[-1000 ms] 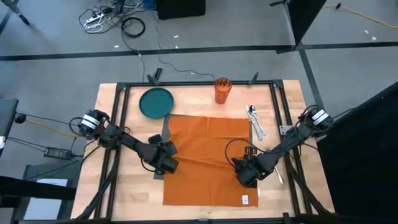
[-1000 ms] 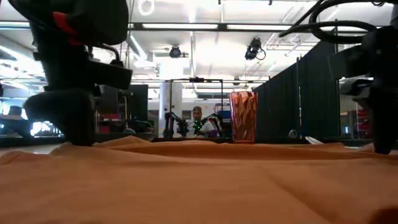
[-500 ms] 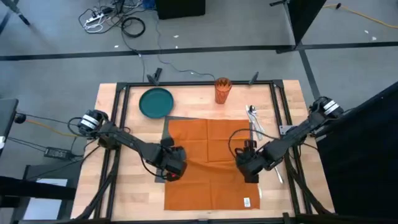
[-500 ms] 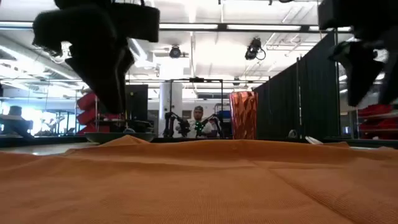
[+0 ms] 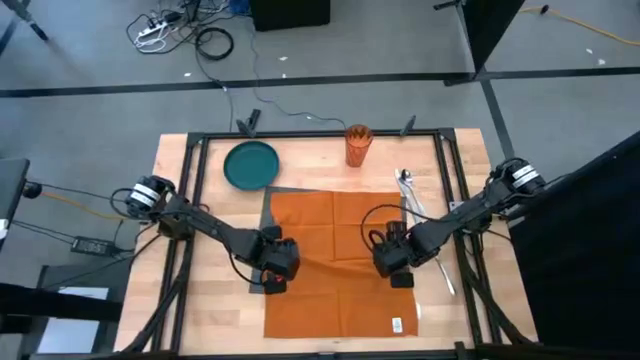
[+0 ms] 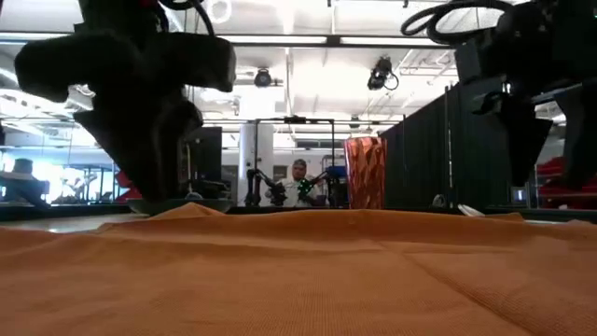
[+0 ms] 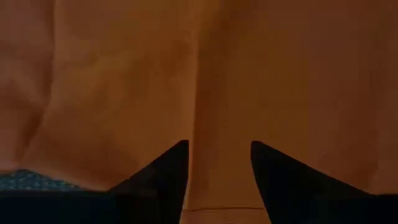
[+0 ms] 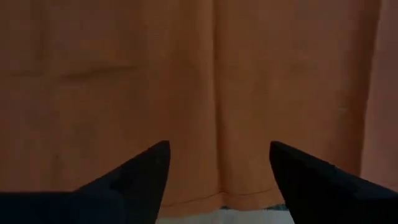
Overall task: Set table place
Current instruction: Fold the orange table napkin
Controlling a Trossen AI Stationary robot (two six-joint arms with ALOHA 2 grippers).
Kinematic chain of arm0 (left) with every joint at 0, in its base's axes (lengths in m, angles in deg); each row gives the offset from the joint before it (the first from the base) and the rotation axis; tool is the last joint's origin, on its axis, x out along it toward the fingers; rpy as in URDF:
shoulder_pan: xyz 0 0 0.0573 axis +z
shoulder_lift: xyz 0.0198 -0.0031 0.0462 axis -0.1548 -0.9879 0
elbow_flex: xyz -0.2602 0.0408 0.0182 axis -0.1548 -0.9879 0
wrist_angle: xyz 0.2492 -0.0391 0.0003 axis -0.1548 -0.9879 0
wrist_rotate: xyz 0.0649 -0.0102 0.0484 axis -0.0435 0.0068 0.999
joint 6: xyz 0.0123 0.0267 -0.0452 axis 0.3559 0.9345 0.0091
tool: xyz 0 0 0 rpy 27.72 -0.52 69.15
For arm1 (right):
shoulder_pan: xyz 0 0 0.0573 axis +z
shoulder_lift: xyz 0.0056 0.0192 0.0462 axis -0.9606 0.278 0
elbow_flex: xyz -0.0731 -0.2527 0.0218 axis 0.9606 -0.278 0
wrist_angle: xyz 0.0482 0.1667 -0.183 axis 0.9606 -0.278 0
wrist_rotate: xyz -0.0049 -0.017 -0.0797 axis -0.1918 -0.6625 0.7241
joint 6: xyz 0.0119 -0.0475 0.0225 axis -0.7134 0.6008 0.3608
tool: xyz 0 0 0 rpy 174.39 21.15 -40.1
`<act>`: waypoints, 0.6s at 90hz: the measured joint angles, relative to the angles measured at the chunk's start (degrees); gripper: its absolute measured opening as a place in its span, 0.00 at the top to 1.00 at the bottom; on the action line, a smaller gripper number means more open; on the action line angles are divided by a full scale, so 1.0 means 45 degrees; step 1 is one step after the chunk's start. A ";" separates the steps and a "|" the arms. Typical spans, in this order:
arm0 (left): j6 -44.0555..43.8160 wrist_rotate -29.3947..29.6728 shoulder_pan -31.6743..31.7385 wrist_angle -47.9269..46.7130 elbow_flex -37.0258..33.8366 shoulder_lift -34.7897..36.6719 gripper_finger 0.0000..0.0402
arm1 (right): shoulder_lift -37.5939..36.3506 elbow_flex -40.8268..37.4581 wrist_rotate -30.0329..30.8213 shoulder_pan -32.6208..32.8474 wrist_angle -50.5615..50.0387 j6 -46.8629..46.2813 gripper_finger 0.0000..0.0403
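Left end effector (image 5: 277,268) sits over the left edge of the orange cloth napkin (image 5: 338,258), fingers (image 7: 163,176) spread apart with nothing between them; its wrist view shows creased orange fabric directly beneath and a sliver of dark grey ribbed material at one corner. Right end effector (image 5: 390,256) sits over the napkin's right edge, fingers (image 8: 140,176) likewise spread wide and empty, with the cloth's hem and a strip of pale surface visible just past the tips. In the low view both end effectors appear raised clear of the cloth.

Napkin: spread flat and roughly rectangular, with fold lines and a small white label (image 5: 394,322) near its front right corner. It covers nearly all of the placemat (image 5: 267,212), which is dark grey and visible only as narrow strips along the napkin's left side and at its far left corner. The placemat lies near the middle of the worktop (image 5: 214,310), a light wood-grain surface with a black frame.

Further out: a teal plate (image 5: 251,165) sits at the far left, touching the placemat's exposed corner. An orange patterned tumbler (image 5: 358,144) stands upright at the far centre. Silver cutlery (image 5: 410,194) lies just beside the napkin's right edge. A person (image 6: 298,182) is seated in the room beyond the worktop.
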 joint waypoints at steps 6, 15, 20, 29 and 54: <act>0.0178 0.0134 0.0005 0.0000 0.0000 0.0000 0.61 | 0.0000 -0.0276 -0.0032 0.0005 -0.0092 -0.0111 0.40; 0.0569 0.0512 0.0005 -0.0078 -0.0101 0.0000 0.61 | 0.0002 -0.0957 -0.0153 0.0053 -0.0200 -0.0416 0.42; 0.0641 0.0576 0.0021 -0.0053 -0.0329 0.0000 0.61 | 0.0005 -0.1236 -0.0448 0.0053 -0.0096 -0.0601 0.42; 0.0623 0.0524 0.0029 0.0488 -0.0799 0.0000 0.61 | 0.0005 -0.1331 -0.0704 0.0053 0.0426 -0.0738 0.43; 0.0588 0.0290 0.0079 0.1922 -0.1759 0.0020 0.61 | 0.0005 -0.1321 -0.0717 0.0096 0.1248 -0.0330 0.44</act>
